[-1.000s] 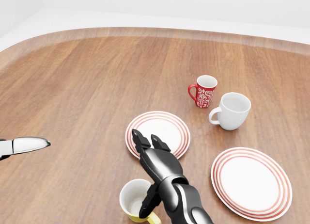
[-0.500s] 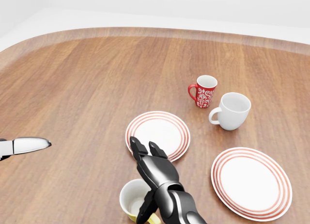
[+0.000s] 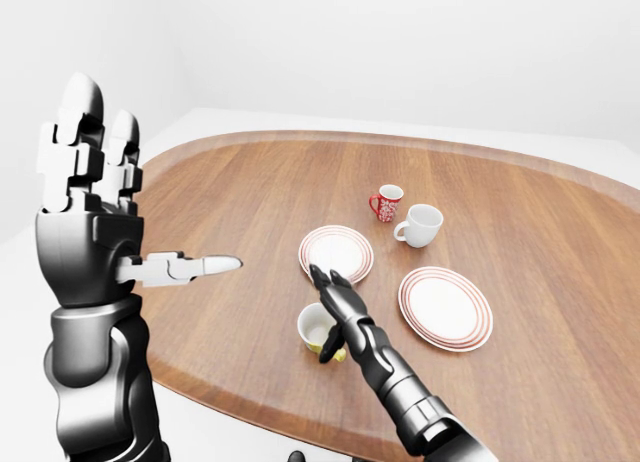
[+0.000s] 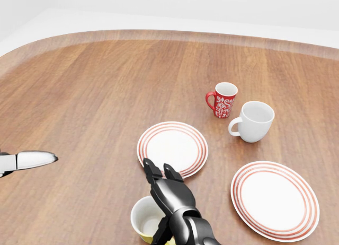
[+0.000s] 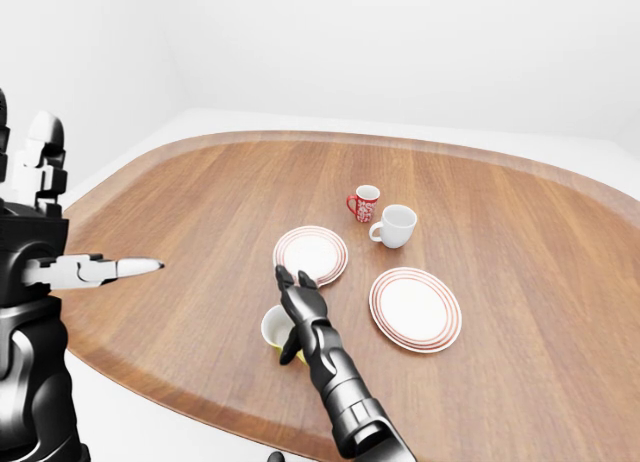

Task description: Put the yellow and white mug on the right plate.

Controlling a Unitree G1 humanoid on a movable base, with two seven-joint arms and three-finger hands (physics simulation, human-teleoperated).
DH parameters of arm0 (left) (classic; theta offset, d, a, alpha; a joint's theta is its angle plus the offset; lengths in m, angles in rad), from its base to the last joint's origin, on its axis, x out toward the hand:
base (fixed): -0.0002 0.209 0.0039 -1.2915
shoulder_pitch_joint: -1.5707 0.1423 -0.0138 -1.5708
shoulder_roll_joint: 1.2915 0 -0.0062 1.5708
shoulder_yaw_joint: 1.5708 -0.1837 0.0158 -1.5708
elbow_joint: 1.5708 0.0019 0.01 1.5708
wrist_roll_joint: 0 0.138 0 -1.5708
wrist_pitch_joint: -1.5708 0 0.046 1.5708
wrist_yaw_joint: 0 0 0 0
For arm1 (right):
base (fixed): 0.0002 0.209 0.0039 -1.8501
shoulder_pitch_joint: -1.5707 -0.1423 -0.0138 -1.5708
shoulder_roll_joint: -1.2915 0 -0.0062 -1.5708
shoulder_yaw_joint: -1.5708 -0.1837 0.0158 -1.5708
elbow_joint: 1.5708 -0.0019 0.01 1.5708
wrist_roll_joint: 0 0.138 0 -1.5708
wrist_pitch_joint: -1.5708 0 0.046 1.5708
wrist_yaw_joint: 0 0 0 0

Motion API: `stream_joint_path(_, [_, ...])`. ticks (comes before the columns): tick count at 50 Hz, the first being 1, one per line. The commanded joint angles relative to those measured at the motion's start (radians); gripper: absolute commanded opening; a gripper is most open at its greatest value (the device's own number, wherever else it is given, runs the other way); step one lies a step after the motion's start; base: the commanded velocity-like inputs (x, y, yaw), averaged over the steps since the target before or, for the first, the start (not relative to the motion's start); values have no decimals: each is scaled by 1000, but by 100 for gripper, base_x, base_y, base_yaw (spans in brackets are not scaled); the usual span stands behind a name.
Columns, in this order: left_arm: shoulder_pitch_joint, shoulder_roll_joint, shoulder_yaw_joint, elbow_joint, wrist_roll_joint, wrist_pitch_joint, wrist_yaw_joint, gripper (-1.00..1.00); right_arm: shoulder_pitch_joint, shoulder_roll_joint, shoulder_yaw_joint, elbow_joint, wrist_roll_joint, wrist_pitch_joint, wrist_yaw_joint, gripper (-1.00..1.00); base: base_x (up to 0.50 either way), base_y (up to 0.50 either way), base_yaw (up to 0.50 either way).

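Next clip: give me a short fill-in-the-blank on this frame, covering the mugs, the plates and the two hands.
1. The table holds two red-rimmed plates and ____ mugs.
2. The right hand is at the ____ and white mug, fingers not closed round it.
3. The white mug stands beside the ____ patterned mug.
4. The left hand is raised off the table with its fingers ____.

Missing words: three; yellow; red; open
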Motion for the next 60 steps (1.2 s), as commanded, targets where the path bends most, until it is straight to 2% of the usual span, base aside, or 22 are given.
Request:
stream_joint_path(1, [3, -3, -5, 0, 4, 0, -1, 91, -7, -1, -3, 44, 2, -15, -22, 100, 0, 0, 0])
stream_joint_path(6, [2, -2, -2, 2, 4, 0, -2, 91, -18, -2, -8, 59, 5, -18, -27, 100, 0, 0, 0])
stream_joint_path(11, [2, -2, -2, 7, 4, 0, -3, 91, -8, 1, -8, 41, 16, -12, -10, 100, 0, 0, 0])
stream_joint_path(12, [0, -2, -2, 10, 4, 0, -3, 91, 2, 10, -17, 23, 46, -9, 28, 100, 0, 0, 0])
stream_joint_path(16, [-1, -1, -1, 6, 3, 0, -2, 91, 1, 7, -9, 11, 48, -1, 26, 100, 0, 0, 0])
stream_joint_path(21, [-3, 1, 0, 6, 2, 0, -2, 91, -1, 5, -7, 36, 51, -11, 9, 100, 0, 0, 0])
stream_joint_path(27, [-4, 2, 2, -3, -1, 0, 0, 91, -33, 1, -13, 156, 49, -55, -57, 100, 0, 0, 0])
stream_joint_path(35, [-4, 2, 2, 0, -1, 0, 1, 91, -40, -1, -20, 190, 45, -61, -76, 100, 0, 0, 0])
stream_joint_path(38, [-4, 2, 0, 5, 1, 0, 1, 91, -62, -2, -23, 253, 45, -86, -107, 100, 0, 0, 0])
stream_joint_path(47, [-5, 3, -1, 6, 1, 0, 1, 91, -67, -2, -27, 265, 43, -86, -107, 99, 0, 0, 0])
stream_joint_path(48, [-6, 3, 0, 5, 1, 0, 1, 91, -67, -1, -29, 265, 44, -86, -112, -33, 0, 0, 0])
stream_joint_path(49, [-6, 3, 0, 5, 1, 0, 1, 91, -66, -2, -28, 264, 43, -87, -113, -100, 0, 0, 0])
stream_joint_path(60, [-1, -1, -5, 10, 5, 0, -1, 91, -57, -6, -28, 224, 43, -72, -98, -100, 0, 0, 0])
